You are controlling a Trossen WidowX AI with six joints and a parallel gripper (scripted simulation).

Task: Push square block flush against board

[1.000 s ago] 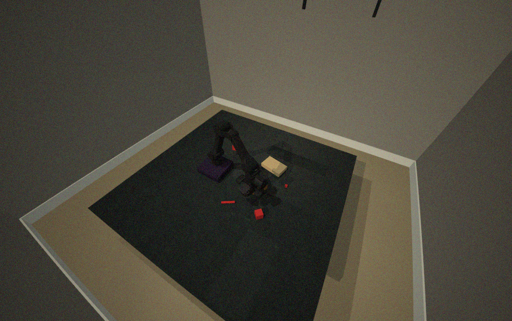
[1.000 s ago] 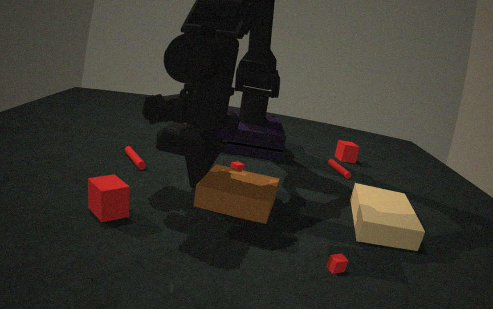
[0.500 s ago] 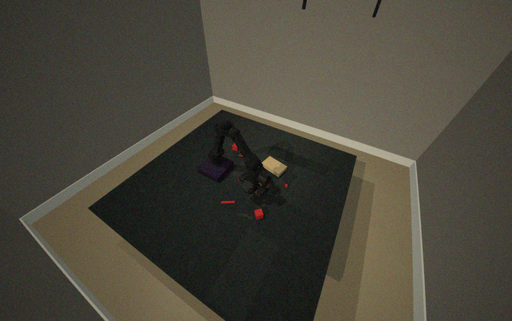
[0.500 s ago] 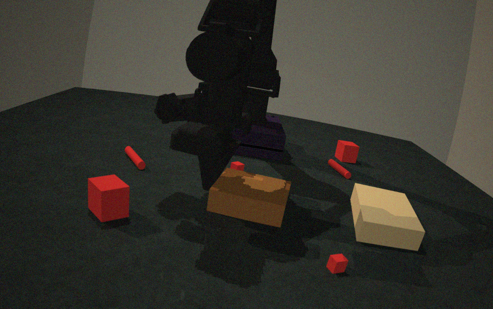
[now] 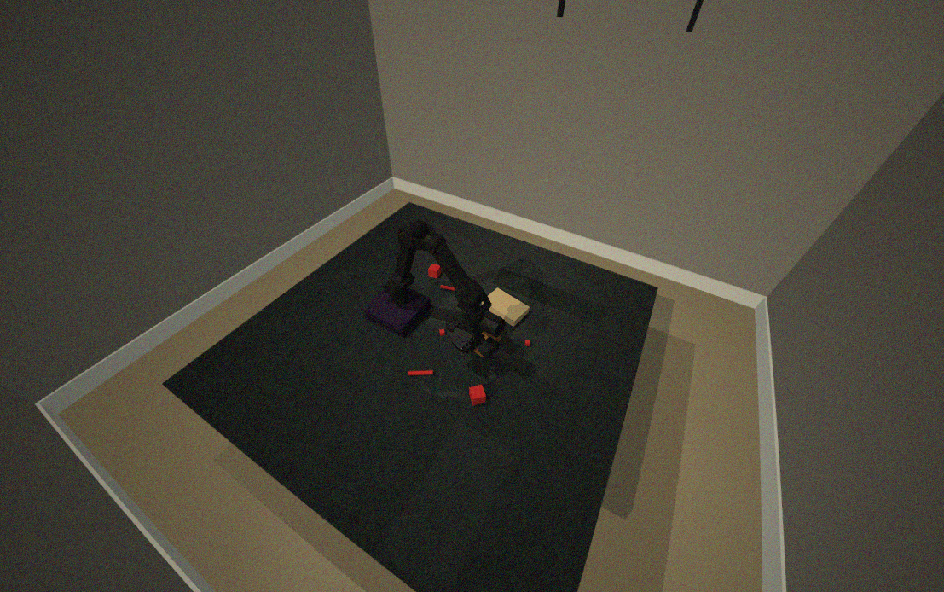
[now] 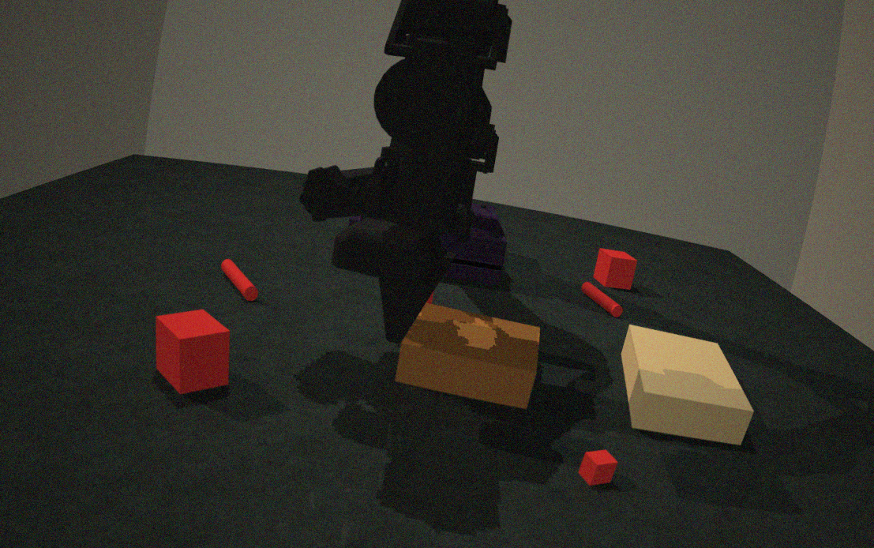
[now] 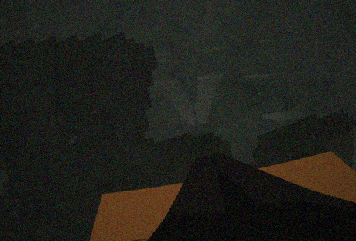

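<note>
The square block (image 6: 467, 370) (image 7: 135, 209) is orange-brown and lies flat, partly covered by the arm in the top view. The board (image 5: 506, 306) (image 6: 681, 354) is pale cream and lies flat to the right of the block in the exterior view, with a gap of dark mat between them. My gripper (image 6: 395, 338) (image 7: 209, 168) is shut and holds nothing. Its tip is low at the left side of the block, on the side away from the board. It seems to touch the block, but the contact itself is hard to see.
A large red cube (image 5: 477, 394) (image 6: 192, 350) and a red rod (image 5: 420, 373) (image 6: 239, 279) lie left of the block in the exterior view. A small red cube (image 5: 527, 342) (image 6: 597, 467) lies in front of the gap. Another red cube (image 6: 615, 268) and rod (image 6: 602, 299) lie behind the board.
</note>
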